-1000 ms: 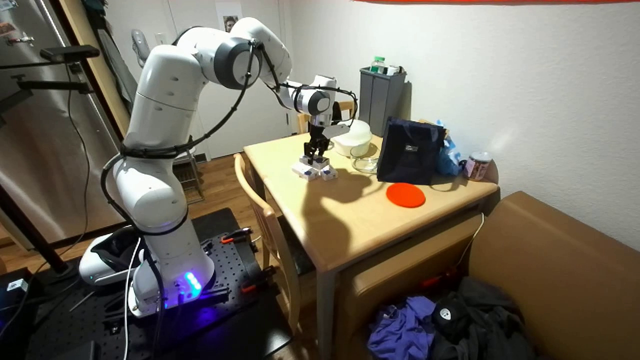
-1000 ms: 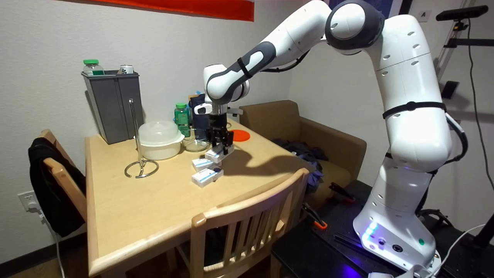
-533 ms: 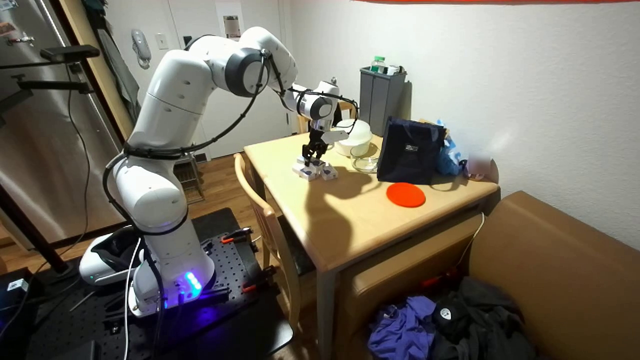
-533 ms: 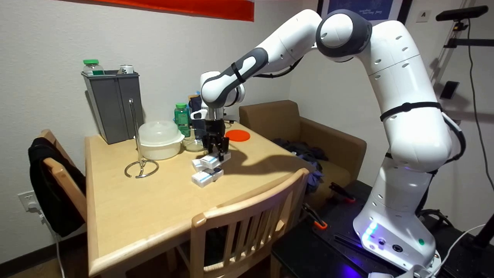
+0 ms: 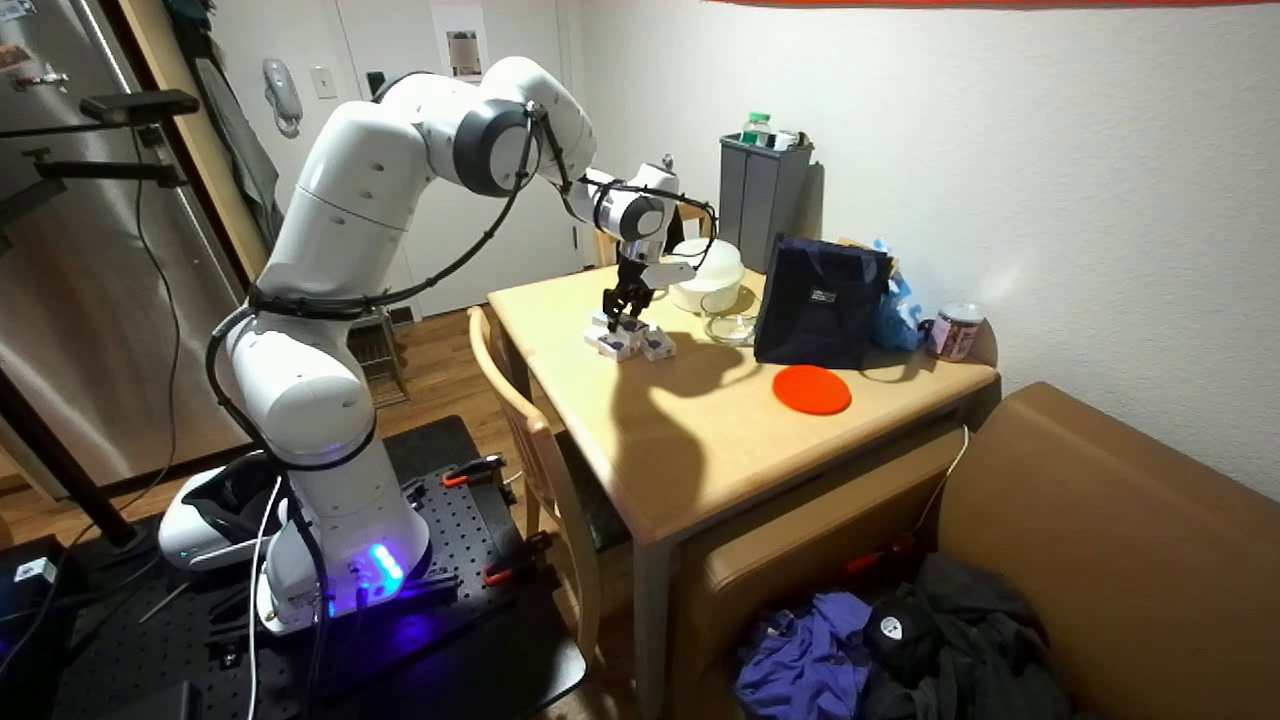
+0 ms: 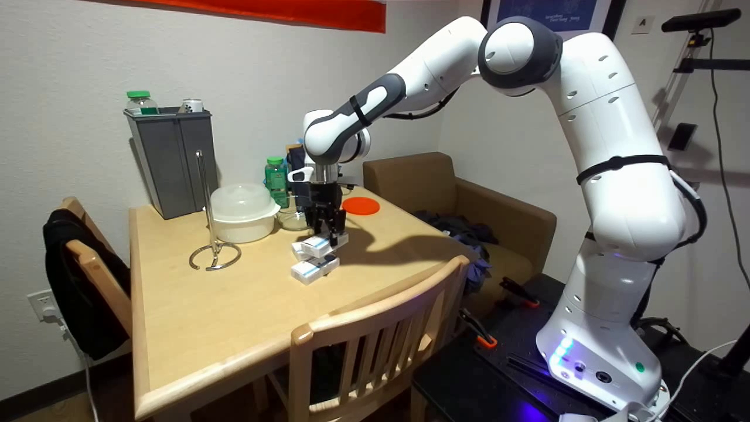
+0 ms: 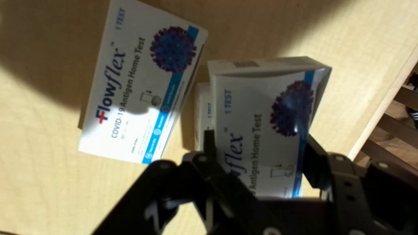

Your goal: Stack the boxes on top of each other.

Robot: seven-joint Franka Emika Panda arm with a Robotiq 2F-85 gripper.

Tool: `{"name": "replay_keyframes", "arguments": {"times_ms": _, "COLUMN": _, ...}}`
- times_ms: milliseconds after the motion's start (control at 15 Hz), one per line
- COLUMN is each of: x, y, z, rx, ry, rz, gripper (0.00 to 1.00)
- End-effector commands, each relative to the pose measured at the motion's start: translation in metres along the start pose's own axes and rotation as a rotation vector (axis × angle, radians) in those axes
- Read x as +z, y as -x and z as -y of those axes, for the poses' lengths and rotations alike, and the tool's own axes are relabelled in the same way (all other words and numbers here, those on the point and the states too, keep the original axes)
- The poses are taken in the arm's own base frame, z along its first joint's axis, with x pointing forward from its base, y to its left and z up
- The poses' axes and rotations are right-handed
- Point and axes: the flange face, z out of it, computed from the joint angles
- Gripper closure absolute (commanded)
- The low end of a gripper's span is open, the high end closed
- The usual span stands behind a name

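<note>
Placing step in hand, I'd say. The gripper [image 7: 260, 147] is pinching the held Flowflex box [image 7: 263, 130] across its width, a finger [image 7: 209, 147] on each long side. Lower test box [image 7: 202, 109] is under the held Flowflex box; wrist view shows just a strip of it on one side. Edges look near parallel. Contact between the two: can't tell. Third Flowflex box [image 7: 140, 85] lies flat on the counter [image 5: 750, 430] beside the held one, narrow gap, not yet stacked.

Next move probably wants: nudge toward the third box to cover that strip (could be partly parallax), lower straight, let go, lift. Risk: finger facing the third box looks to be over the strip, may catch the lower box.

Room around the held Flowflex box: counter edge with the chair [image 6: 385, 310] on the side away from the third box. Glass bowl [image 5: 730, 331] and white lidded pot [image 6: 243, 228] farther out past the third box. Bare counter toward the red disc [image 5: 811, 390] and the opposite way.
</note>
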Motion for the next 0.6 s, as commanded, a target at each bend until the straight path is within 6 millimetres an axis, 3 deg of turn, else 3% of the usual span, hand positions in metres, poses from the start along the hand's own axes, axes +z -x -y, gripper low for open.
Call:
{"name": "replay_keyframes", "arguments": {"times_ms": 0, "x": -0.012, "y": 0.002, "z": 0.003, "rx": 0.020, "ry": 0.019, "rz": -0.021, "gripper": 0.62}}
{"name": "replay_keyframes", "arguments": {"times_ms": 133, "x": -0.013, "y": 0.004, "z": 0.004, "rx": 0.015, "ry": 0.024, "rz": -0.018, "gripper": 0.62}}
{"name": "replay_keyframes", "arguments": {"times_ms": 200, "x": -0.003, "y": 0.004, "z": -0.001, "rx": 0.007, "ry": 0.004, "rz": -0.002, "gripper": 0.62}}
{"name": "replay_keyframes", "arguments": {"times_ms": 267, "x": -0.003, "y": 0.005, "z": -0.001, "rx": 0.007, "ry": 0.004, "rz": -0.001, "gripper": 0.37}}
{"name": "replay_keyframes", "arguments": {"times_ms": 533, "x": 0.001, "y": 0.005, "z": -0.001, "rx": 0.007, "ry": -0.002, "rz": -0.002, "gripper": 0.37}}
